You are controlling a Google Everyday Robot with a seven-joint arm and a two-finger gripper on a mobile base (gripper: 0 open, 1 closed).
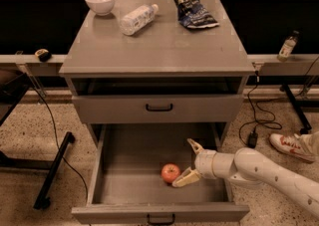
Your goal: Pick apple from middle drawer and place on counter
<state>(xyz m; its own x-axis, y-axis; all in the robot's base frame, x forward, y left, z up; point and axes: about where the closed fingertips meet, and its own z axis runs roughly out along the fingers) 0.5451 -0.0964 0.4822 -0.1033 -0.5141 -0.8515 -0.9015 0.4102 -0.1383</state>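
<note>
The red apple (170, 172) lies on the floor of the open middle drawer (124, 180), right of its centre. My gripper (188, 163) reaches into the drawer from the right on a white arm. Its fingers are open, one fingertip (180, 180) low beside the apple's right side and the other (192, 144) higher and further back. The apple is not between them. The grey counter (164, 46) is the cabinet's top above.
On the counter stand a white bowl (99, 2), a plastic bottle (137, 18) lying on its side and a blue chip bag (193, 10). A shut drawer (159, 107) sits above the open one. A shoe (291, 146) and cables (256, 120) are on the floor at right.
</note>
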